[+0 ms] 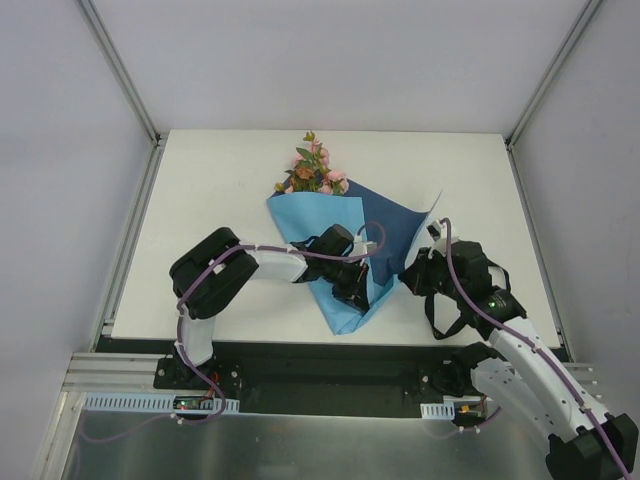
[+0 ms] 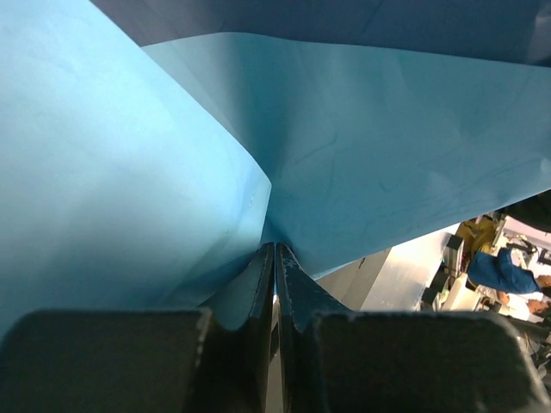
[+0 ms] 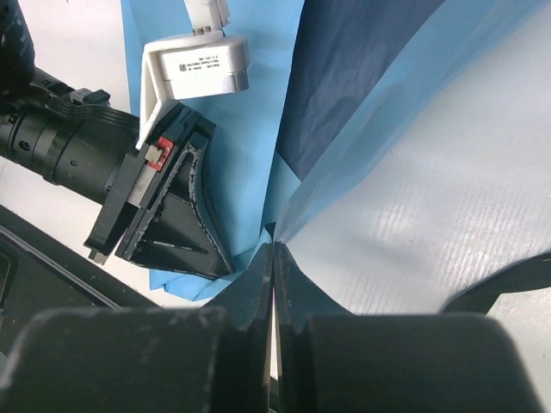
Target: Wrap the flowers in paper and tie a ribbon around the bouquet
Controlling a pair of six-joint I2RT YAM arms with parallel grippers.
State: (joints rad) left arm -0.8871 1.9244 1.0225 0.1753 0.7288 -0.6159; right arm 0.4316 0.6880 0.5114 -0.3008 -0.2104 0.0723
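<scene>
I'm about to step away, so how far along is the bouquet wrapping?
Done: flowers lie on the paper, its left side folded across them. In hand: left gripper and right gripper each pinch the paper, whose right side lies open. Left: close the cone, then tie the ribbon, now looped by the right arm.

The right gripper (image 3: 273,255) filled the bottom centre of the frame. Its two black fingers (image 3: 252,288) were pressed together with no gap, and an edge of the paper (image 3: 413,206) ran into their tips. From there the sheet fanned upward. A pale blue fold swept across the right half, a dark navy face showed at upper centre, and a brighter light blue strip rose left of it. The left gripper (image 3: 215,254) reached in from the left with its black tip down on that strip, a white box (image 3: 198,69) mounted above it. White tabletop (image 3: 69,43) showed at upper left. A dark curved band (image 3: 504,284) crossed the lower right corner; what it was could not be told.
</scene>
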